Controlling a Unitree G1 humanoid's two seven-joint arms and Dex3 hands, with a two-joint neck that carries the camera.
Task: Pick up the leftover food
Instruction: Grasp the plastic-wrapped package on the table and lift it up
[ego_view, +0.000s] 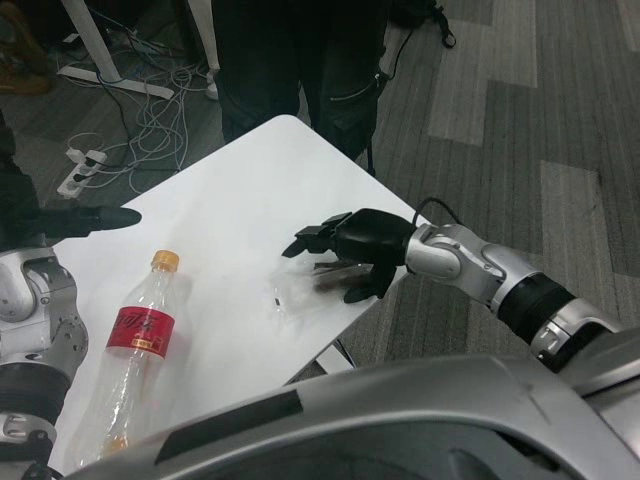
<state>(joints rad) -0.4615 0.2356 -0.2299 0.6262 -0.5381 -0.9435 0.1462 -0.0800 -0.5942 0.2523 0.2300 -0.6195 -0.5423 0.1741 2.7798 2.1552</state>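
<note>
Near the table's (230, 190) right edge, right of the bottle (135, 345), my right hand (350, 245) is closing over the bagged leftover food (305, 292), fingers touching it; grip unclear. Beyond the bottle's left, my left hand (85, 220) is waiting.

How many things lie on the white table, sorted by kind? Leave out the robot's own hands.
Bottles: 1, the bottle with a red label and orange cap.
Clear bags: 1, the bag, partly under the right hand.
Total: 2.
</note>
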